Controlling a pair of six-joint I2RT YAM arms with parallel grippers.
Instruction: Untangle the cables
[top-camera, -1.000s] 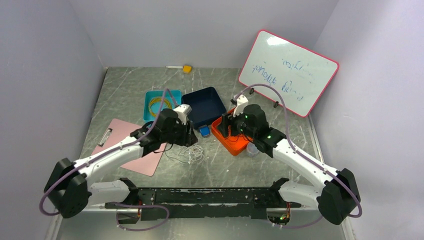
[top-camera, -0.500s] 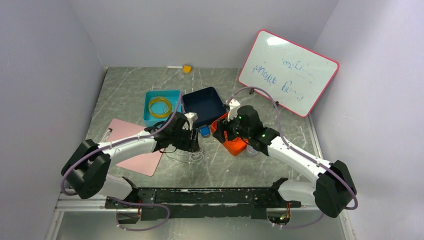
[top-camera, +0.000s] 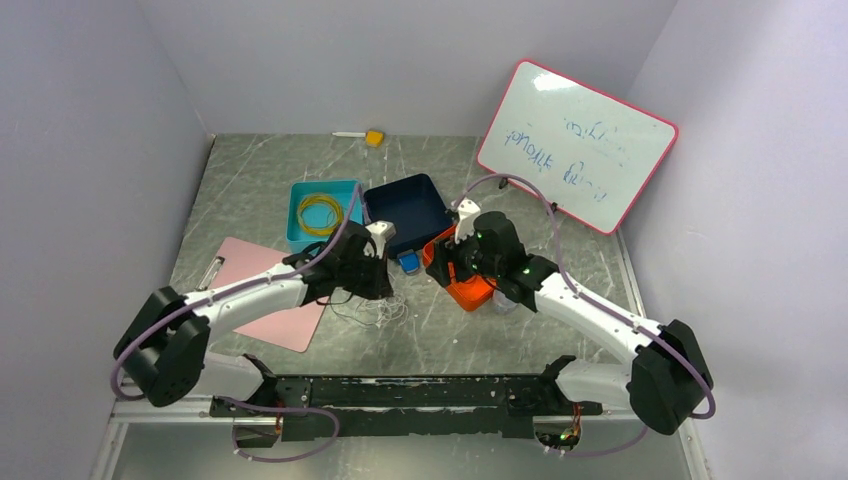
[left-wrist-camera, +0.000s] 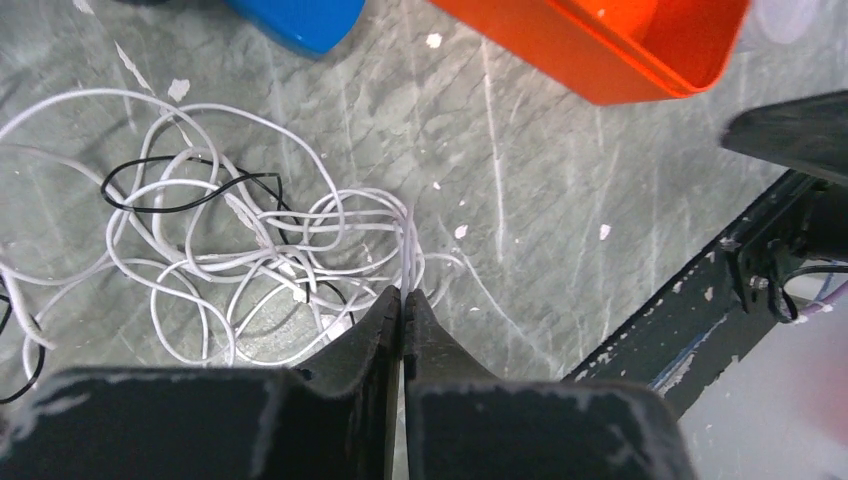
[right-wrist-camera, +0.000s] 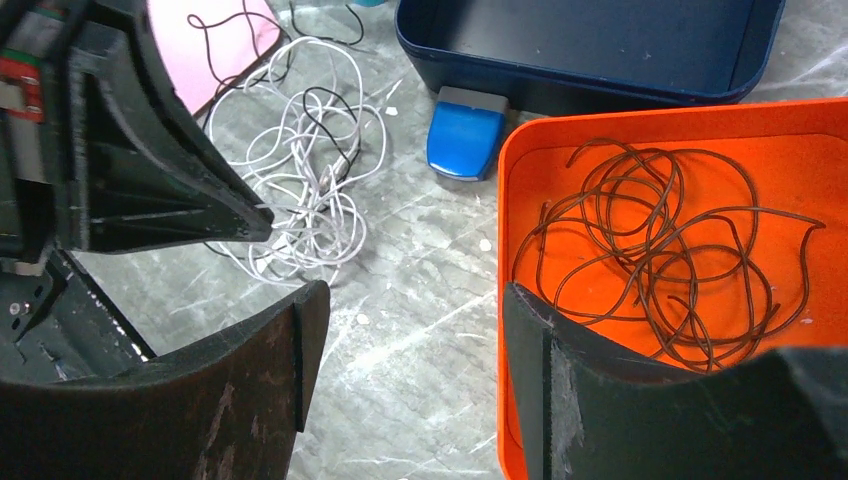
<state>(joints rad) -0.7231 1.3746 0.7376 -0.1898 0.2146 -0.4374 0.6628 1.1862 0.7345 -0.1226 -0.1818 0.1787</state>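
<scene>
Two heaps show. The white cables (left-wrist-camera: 270, 245) lie slack on the table (left-wrist-camera: 560, 200), a grey-green marbled slab flecked with white chips. They are cord-thin, glossy and round, coiled in overlapping loops with one black strand (left-wrist-camera: 180, 190) threaded through. From above the heap spreads wider side to side than front to back, with no single heading (loops curl every way).

The dark cables (right-wrist-camera: 650, 230), brown and wiry, sit coiled in a roundish nest inside the orange tray (right-wrist-camera: 560, 160), a smooth plastic box with rounded corners.

The left gripper (left-wrist-camera: 402, 295) has its matte black, scuffed fingers pressed together, tips at the near edge of the white heap; whether a strand is pinched between them I cannot tell. The right gripper (right-wrist-camera: 412, 295) hangs with its jaws spread wide and holds nothing, one finger over the table, the other over the orange tray's edge.

Beyond the tray lie a small blue block (right-wrist-camera: 463, 135) and a navy tray (right-wrist-camera: 590, 85).
</scene>
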